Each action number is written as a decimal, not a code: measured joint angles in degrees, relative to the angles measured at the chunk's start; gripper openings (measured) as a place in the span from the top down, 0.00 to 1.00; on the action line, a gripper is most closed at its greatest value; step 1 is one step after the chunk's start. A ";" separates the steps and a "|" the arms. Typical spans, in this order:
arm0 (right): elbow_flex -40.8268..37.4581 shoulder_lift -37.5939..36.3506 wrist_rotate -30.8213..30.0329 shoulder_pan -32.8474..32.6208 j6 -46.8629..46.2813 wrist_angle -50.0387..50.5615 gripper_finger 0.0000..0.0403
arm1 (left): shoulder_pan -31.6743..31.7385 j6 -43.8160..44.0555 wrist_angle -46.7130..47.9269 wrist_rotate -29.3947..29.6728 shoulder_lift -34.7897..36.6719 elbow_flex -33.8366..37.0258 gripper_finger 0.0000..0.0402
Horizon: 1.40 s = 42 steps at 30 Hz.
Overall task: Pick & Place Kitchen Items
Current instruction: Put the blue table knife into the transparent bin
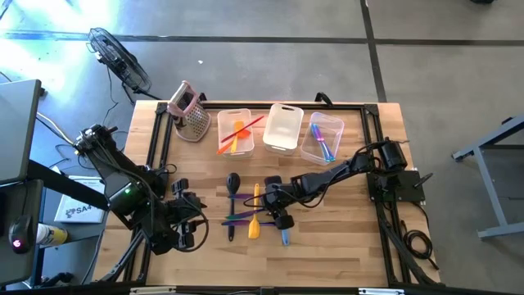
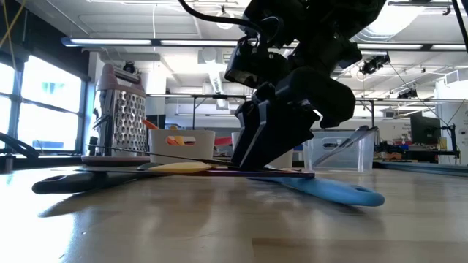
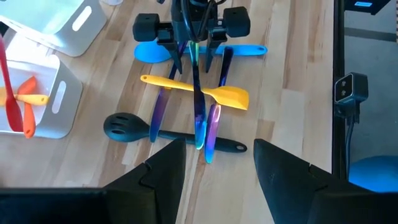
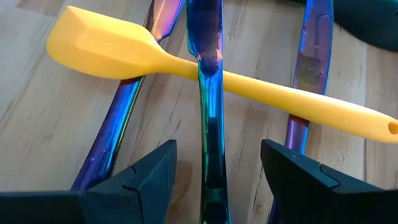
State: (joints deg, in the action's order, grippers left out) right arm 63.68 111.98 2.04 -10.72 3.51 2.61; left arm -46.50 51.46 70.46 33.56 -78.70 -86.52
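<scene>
While some utensils already sit in bins (image 1: pixel 235 115), pile (image 1: pixel 254 215) left mid-table. Right gripper (image 4: pixel 211 180) spread wide astride iridescent utensil (image 4: pixel 210 87) over yellow spatula (image 4: pixel 124 46), nothing gripped yet. Left gripper (image 3: pixel 211 171) parted, empty, nearby.

My open fingers (image 4: pixel 146 180) straddle an iridescent blue-purple utensil (image 4: pixel 210 118); it crosses over the yellow spatula (image 4: pixel 155 53) ahead; two similar utensils flank it.
</scene>
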 joint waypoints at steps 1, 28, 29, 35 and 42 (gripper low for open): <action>0.00 0.00 0.00 0.00 -0.06 0.00 0.44 | -0.01 -0.04 0.00 -0.02 0.00 0.00 0.54; 0.13 3.69 1.55 0.28 -0.90 -4.00 0.70 | 0.00 -0.17 1.40 -1.48 0.00 0.07 0.54; 0.13 3.69 1.89 0.28 -0.90 -4.00 0.74 | 0.00 -0.17 1.41 -1.47 0.00 0.07 0.54; 0.11 3.71 2.45 0.28 -1.29 -3.96 0.92 | 0.00 -0.17 1.49 -1.46 0.00 0.04 0.54; 0.09 3.74 3.26 0.33 -2.38 -3.96 0.91 | 0.00 -0.17 1.51 -1.46 0.02 -0.02 0.54</action>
State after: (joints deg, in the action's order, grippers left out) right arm 63.77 115.72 5.30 -10.39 1.13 -1.34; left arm -46.50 51.29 71.96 32.10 -78.68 -86.54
